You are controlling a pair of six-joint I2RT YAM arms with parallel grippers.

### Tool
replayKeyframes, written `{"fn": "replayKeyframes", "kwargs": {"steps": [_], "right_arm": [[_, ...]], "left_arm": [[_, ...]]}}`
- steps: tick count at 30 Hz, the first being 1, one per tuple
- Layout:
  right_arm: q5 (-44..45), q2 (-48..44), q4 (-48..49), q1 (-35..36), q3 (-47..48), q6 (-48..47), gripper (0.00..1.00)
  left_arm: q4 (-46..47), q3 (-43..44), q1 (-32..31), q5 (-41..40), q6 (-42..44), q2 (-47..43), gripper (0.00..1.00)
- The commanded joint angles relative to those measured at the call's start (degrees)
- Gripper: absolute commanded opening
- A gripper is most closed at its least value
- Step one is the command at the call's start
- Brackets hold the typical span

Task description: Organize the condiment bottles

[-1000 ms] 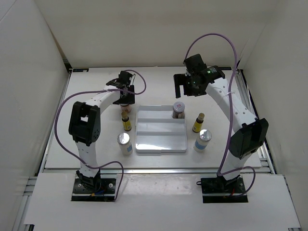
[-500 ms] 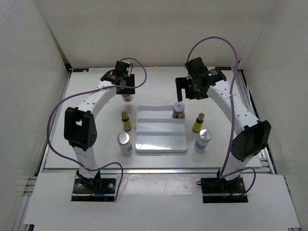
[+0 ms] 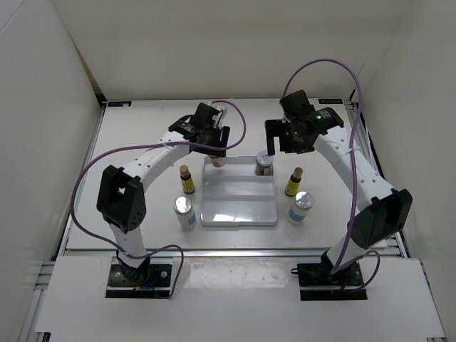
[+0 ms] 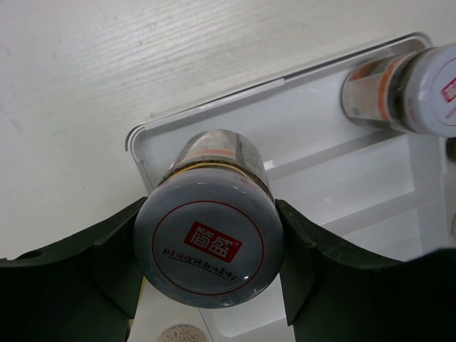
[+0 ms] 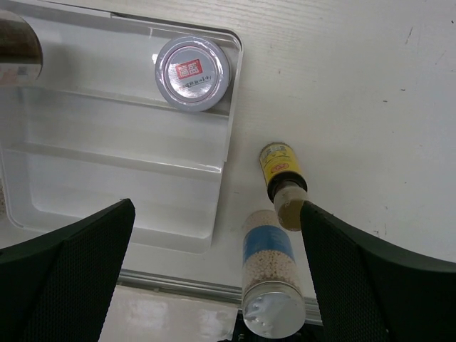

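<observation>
My left gripper [image 3: 215, 146] is shut on a squat brownish jar [image 4: 209, 246] with a red-marked pale lid and holds it over the far left corner of the white ridged tray [image 4: 135, 137]. The other such jar [image 3: 264, 164] stands in the tray's far right corner and shows in the right wrist view [image 5: 192, 73]. My right gripper [image 3: 283, 141] is open and empty above that corner. A slim yellow bottle [image 3: 187, 179] and a white-blue silver-topped bottle [image 3: 184, 211] stand left of the tray. Another yellow bottle [image 5: 281, 174] and another white-blue one [image 5: 271, 279] stand to its right.
The tray [image 3: 239, 203] lies mid-table with three ridged compartments; its middle and near ones hold nothing. White walls enclose the table on the left, back and right. A metal rail [image 5: 178, 285] runs along the near table edge.
My left gripper has carried the jar from the far left of the table rightwards to over the tray's far left corner. My right gripper has shifted slightly right.
</observation>
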Motion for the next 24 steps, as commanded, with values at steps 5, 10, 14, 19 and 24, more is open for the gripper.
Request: {"fn": "replayKeyframes", "kwargs": {"steps": [5, 10, 14, 19, 24], "right_arm": [[1.8, -2.2, -0.7, -1.2, 0.0, 0.2, 1.0], [1.8, -2.8, -1.8, -1.2, 0.6, -0.3, 1.0], [3.0, -2.8, -4.0, -1.2, 1.2, -0.3, 1.0], [2.2, -4.6, -6.4, -1.2, -0.1, -0.3, 0.97], [0.6, -8.2, -6.4, -1.2, -5.0, 1.5, 0.92]], "left_arm": [[2.4, 0.1, -1.0, -0.8, -1.0, 2.2, 0.2], [2.4, 0.1, -1.0, -2.6, -1.0, 5.1, 0.3], [2.4, 0.1, -1.0, -2.6, -1.0, 7.1, 0.48], [2.4, 0.6, -1.0, -4.2, -1.6, 7.7, 0.79], [0.3, 5.0, -1.0, -6.5, -2.2, 5.8, 1.0]]}}
